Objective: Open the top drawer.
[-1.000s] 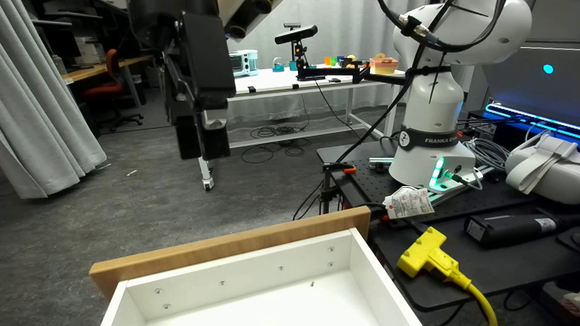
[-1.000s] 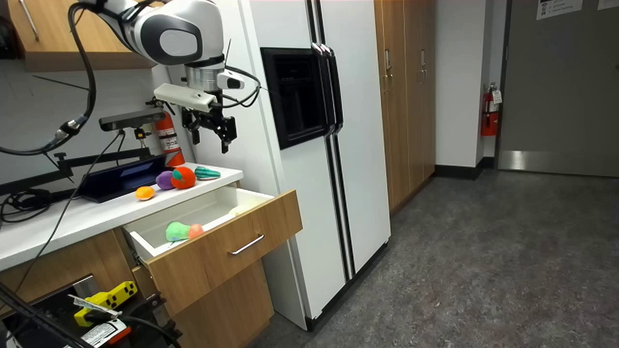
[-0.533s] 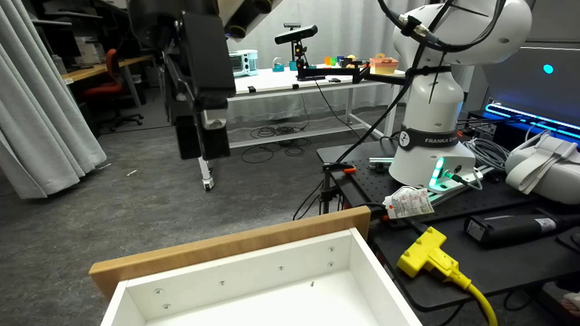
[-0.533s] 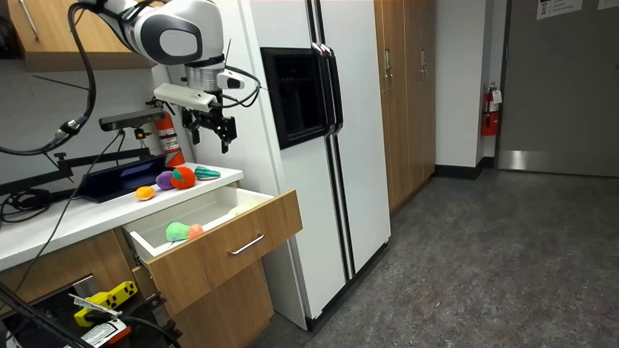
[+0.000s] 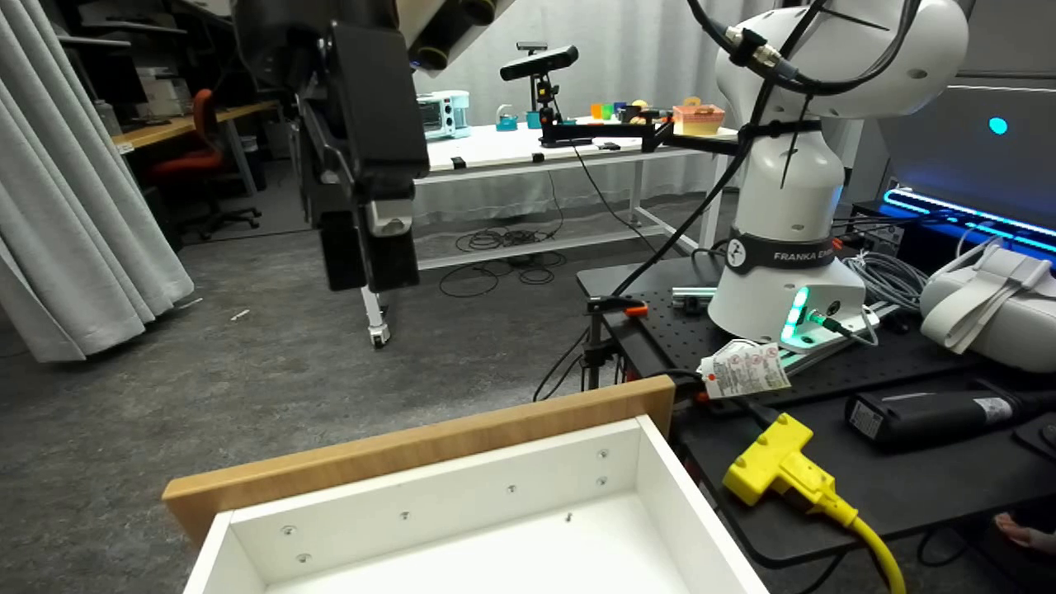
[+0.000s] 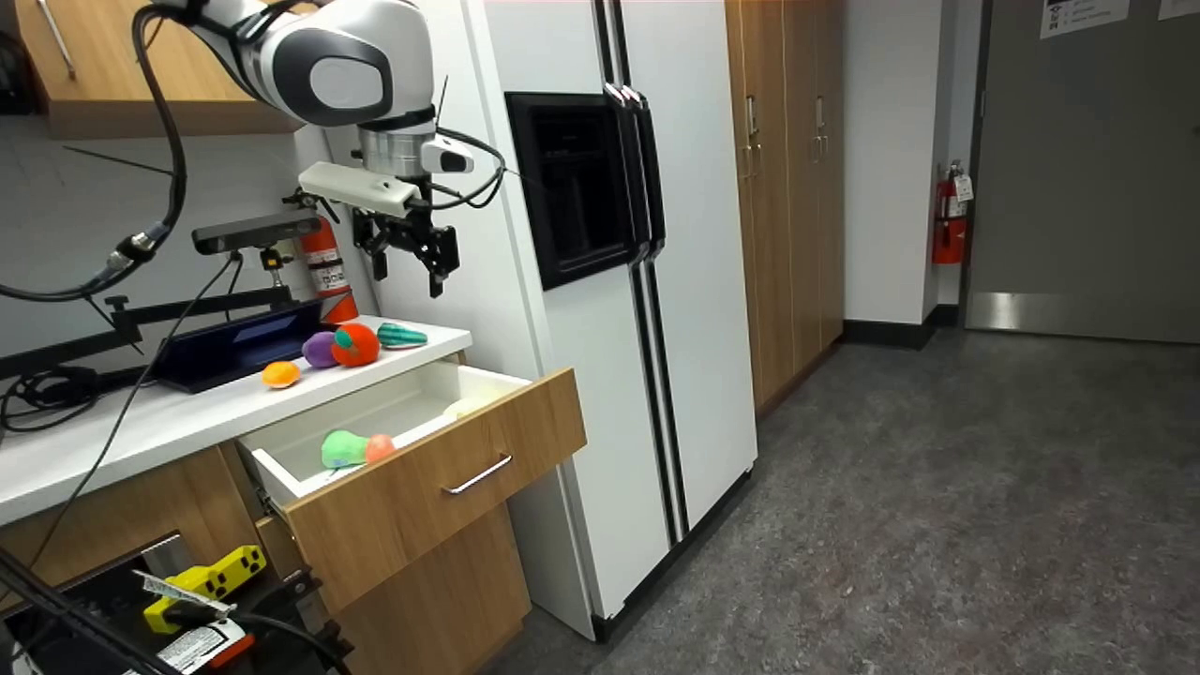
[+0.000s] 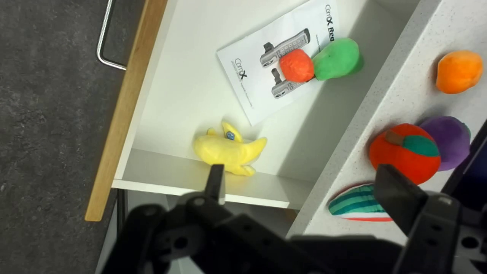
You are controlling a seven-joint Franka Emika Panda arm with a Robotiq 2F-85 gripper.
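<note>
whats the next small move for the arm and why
Probably lift the claw slightly away: the top drawer already stands open, and the claw hangs open, clear of its handle, so further pulling seems unneeded.

Top drawer [image 6: 427,506] is showing brown woodgrain front, white inside. Tabletop [image 7: 411,87] is showing pale speckle. Watermelon-like toy [image 7: 354,203] is wearing two-green stripes, white-and-red edging. Plush toy [image 7: 218,148] is showing yellow. Tool [image 7: 304,186] is showing black.

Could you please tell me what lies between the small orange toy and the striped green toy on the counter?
A purple toy and a red toy lie between them, as an exterior view and the wrist view both show.
</note>
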